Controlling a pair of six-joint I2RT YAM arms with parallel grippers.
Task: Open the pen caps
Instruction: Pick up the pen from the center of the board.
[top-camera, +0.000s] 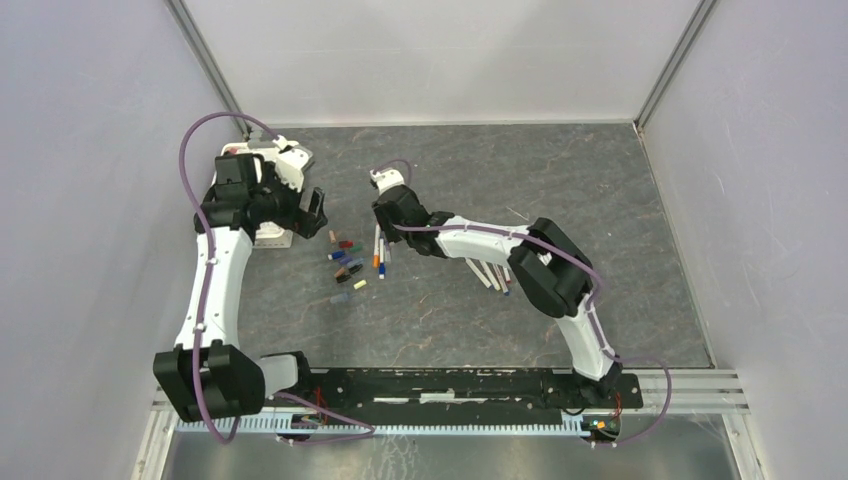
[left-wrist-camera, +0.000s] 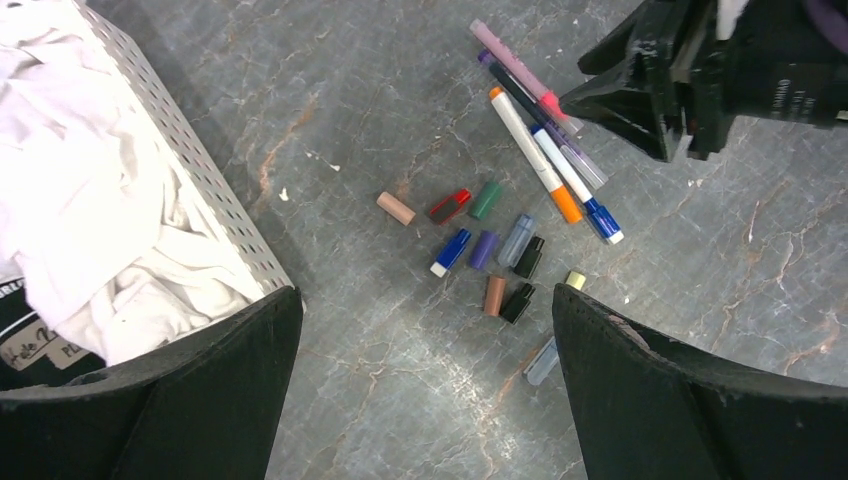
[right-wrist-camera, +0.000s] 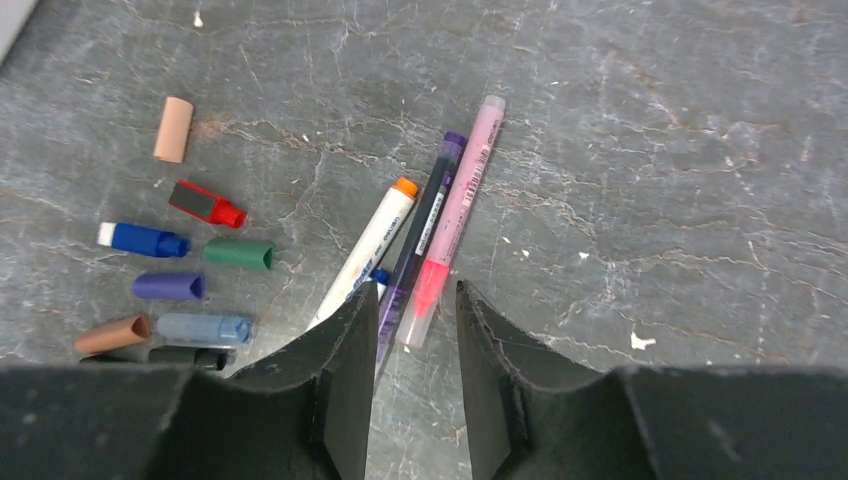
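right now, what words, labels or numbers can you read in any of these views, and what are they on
Handwritten label on a dark surface below the white cloth: cut off by the frame edge, not legible.
White print on the right arm's black housing: too small to read.
Blue print on the orange-tipped white pen: blurred.
Small print on the pink pen: blurred.
Nothing can be quoted.

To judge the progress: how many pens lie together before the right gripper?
4, lying side by side: pink pen, then purple pen, orange pen and blue pen, the last partly hidden in the right wrist view. Other pens lie apart under the right arm.
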